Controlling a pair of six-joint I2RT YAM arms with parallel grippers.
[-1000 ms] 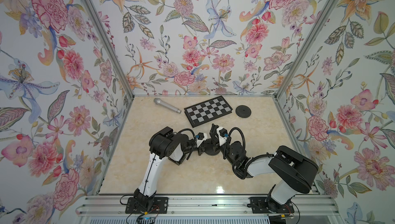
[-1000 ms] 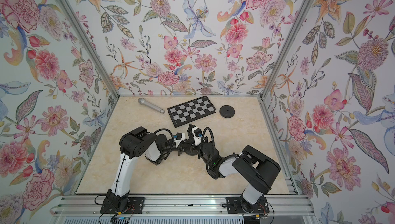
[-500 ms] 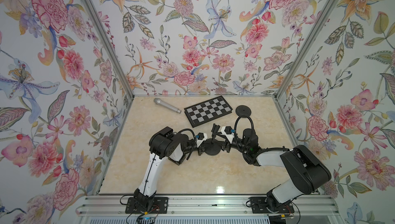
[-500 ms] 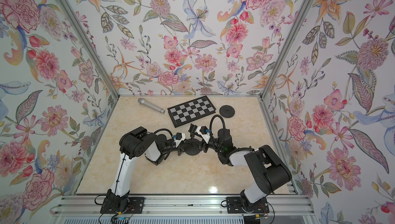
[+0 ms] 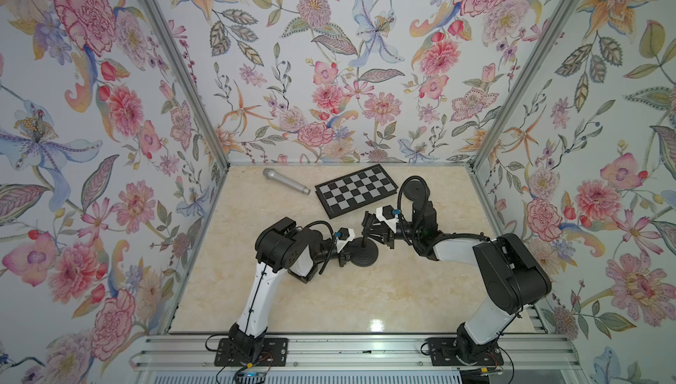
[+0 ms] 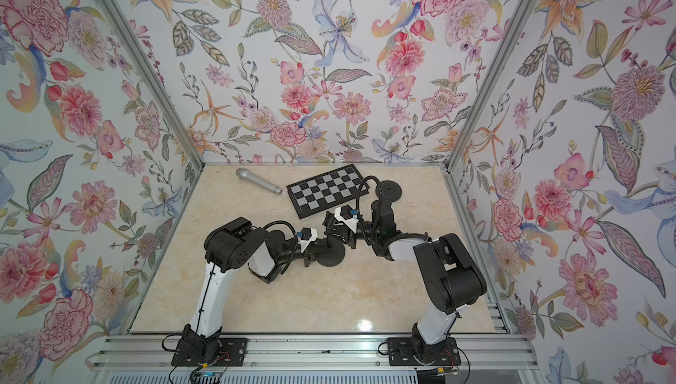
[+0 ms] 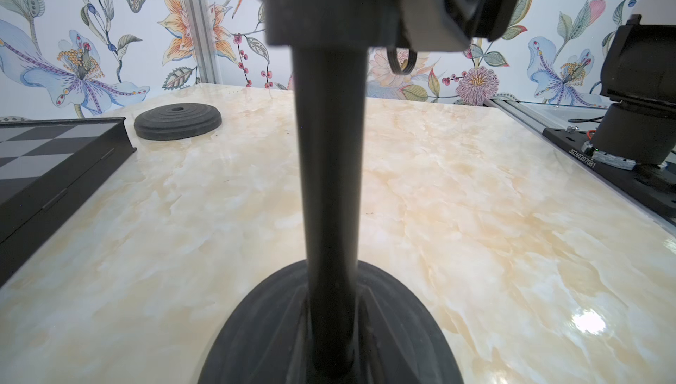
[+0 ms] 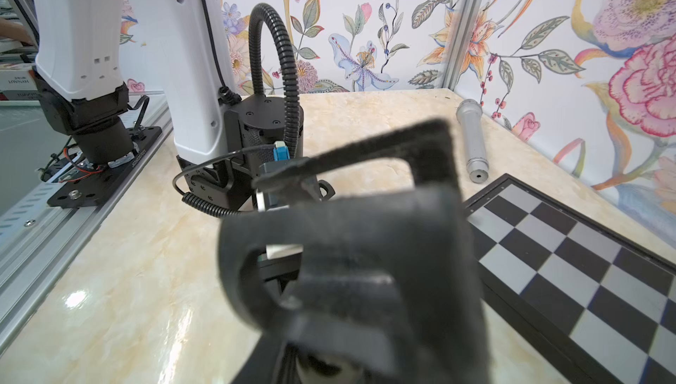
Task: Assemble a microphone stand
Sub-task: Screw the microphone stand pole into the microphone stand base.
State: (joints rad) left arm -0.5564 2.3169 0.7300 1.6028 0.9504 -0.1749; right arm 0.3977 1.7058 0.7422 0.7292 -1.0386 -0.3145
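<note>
Black ribbed round base (image 5: pixel 364 254) with thin black upright pole (image 7: pixel 331 181) sits mid-worktop. Right pincer (image 5: pixel 368 235) pressed together on pole top; left pincer (image 5: pixel 344 252) around pole just above base, jaws hidden, can't tell. Pole's stiff, smooth, likely slips when twisted; base looks weighty: brace it low.

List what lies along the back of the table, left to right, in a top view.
microphone → chessboard → black round base, partly behind the right arm's cable loop.
</note>
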